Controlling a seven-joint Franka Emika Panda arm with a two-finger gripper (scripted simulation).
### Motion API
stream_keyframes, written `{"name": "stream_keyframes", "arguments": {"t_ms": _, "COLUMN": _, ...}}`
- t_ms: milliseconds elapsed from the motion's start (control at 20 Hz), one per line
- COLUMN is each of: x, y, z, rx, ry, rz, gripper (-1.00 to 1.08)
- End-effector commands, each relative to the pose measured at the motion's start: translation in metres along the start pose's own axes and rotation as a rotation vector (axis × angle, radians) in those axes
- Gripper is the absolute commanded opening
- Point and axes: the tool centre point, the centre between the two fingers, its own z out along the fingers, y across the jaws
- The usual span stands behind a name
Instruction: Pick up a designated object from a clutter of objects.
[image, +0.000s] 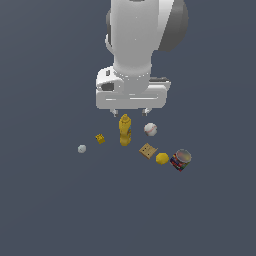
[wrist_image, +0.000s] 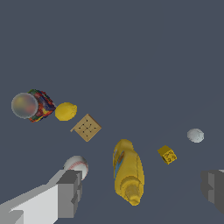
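Scanning exterior view left to right: pale ball (image: 82, 148), yellow bottle (image: 125, 130), baseball (image: 150, 129) just beside bottle's right. My gripper (wrist_image: 142, 188) spread wide, empty, above them. Risk, I judge: finger clips bottle, ball rolls.

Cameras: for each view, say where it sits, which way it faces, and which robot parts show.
Exterior view: off the arm, looking down at the floor clutter; white arm and gripper hang above the yellow bottle.
Wrist view: on the wrist, looking down past open jaws at the same clutter.
Shared: bottle, baseball, lemon.
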Motion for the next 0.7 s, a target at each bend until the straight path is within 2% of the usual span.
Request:
{"name": "stream_keyframes", "arguments": {"t_ms": 0, "x": 0.000, "y": 0.000, "z": 0.000, "rx": 0.000, "ry": 0.000, "rz": 0.000, "gripper": 1.00}}
{"name": "stream_keyframes", "arguments": {"t_ms": 650, "x": 0.000, "y": -0.005, "z": -0.009, "rx": -0.017, "ry": -0.004, "rz": 0.002, "gripper": 1.00}}
